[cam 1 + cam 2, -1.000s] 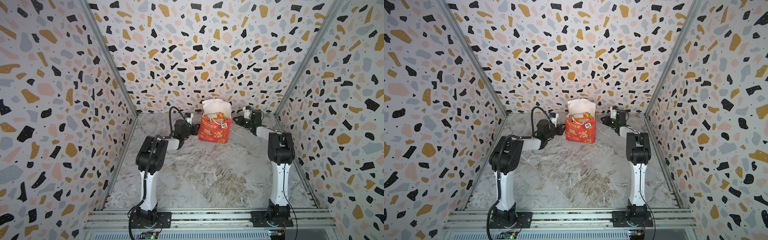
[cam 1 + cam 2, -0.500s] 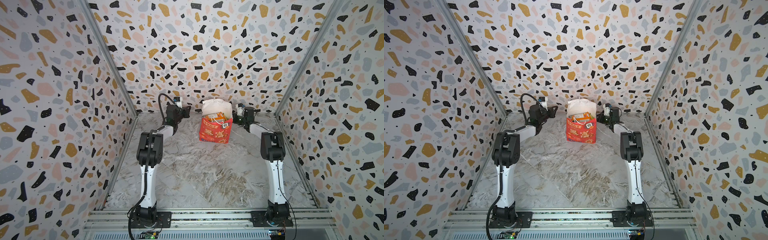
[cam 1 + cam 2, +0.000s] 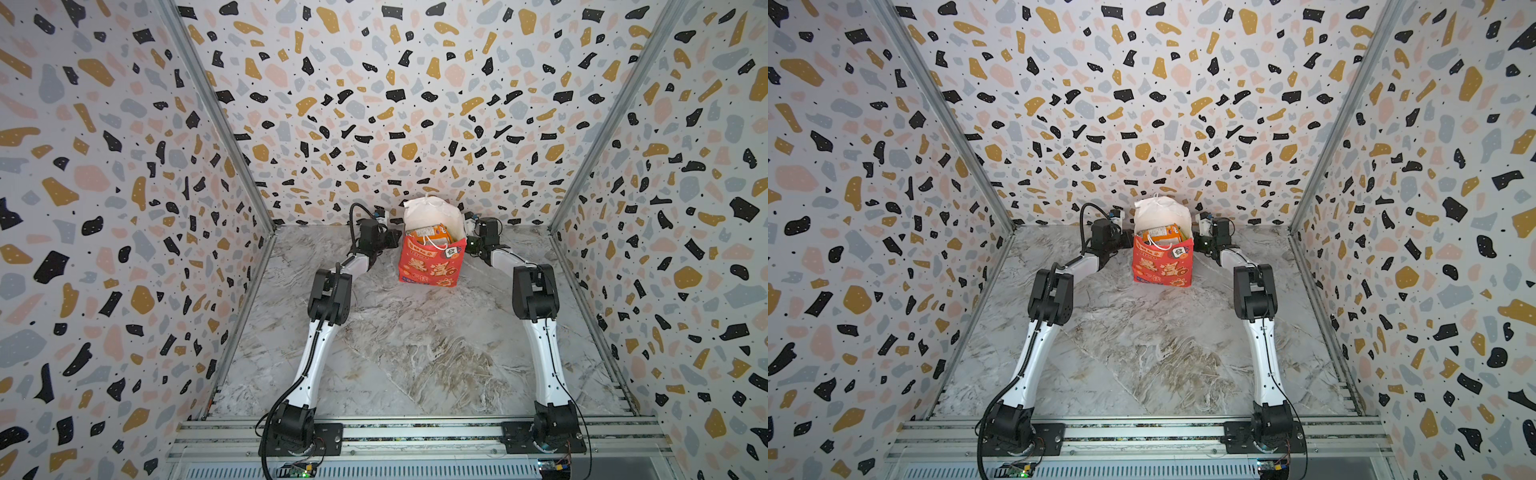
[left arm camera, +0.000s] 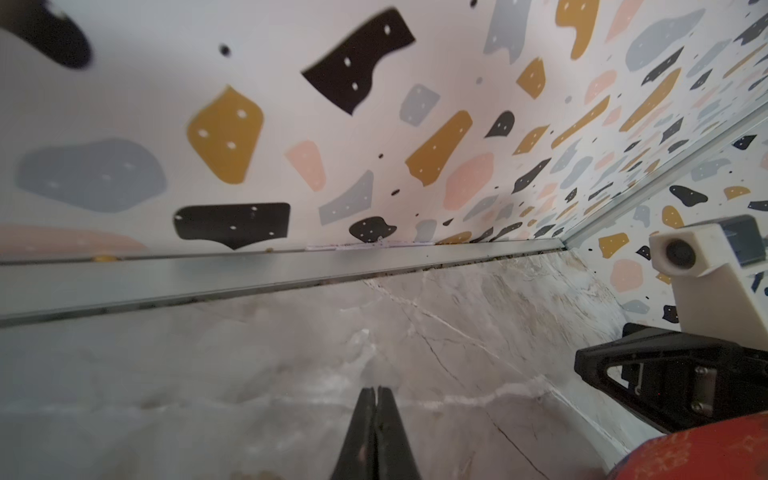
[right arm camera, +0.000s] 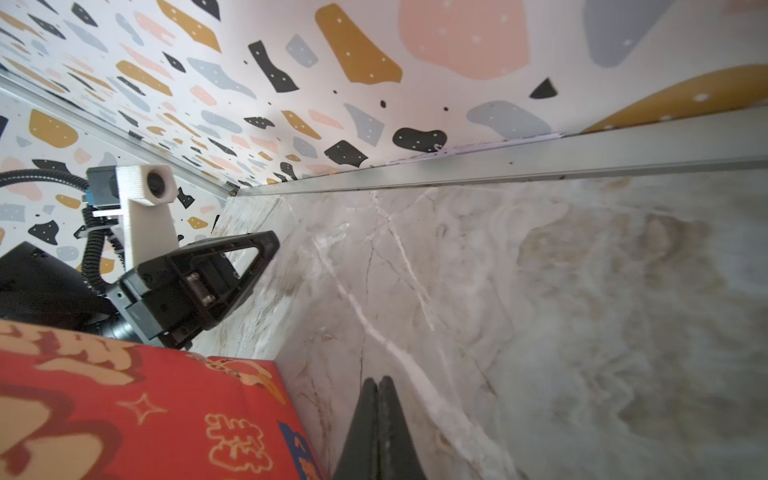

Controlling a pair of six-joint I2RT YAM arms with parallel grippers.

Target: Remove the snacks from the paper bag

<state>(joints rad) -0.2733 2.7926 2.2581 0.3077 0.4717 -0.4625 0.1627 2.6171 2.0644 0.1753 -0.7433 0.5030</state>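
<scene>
Marble tabletop [image 3: 415, 353] open ahead, paper bag [image 3: 430, 266] by back wall [image 3: 415, 124], left hand [image 4: 376, 392], right hand [image 5: 378, 382] flanking, both closed

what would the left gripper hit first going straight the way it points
Likely the bare table, or the metal rail at the back wall's foot; depth is unclear. The paper bag and right gripper lie aside.

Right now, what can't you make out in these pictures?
- Snacks: both top views show only orange and yellow tops; the front wall of the paper bag hides the rest.
- Paper bag: wrist views show only red parts, cut by the frame edge.
- Left gripper, right gripper: too small in top views to tell whether they touch the bag.
</scene>
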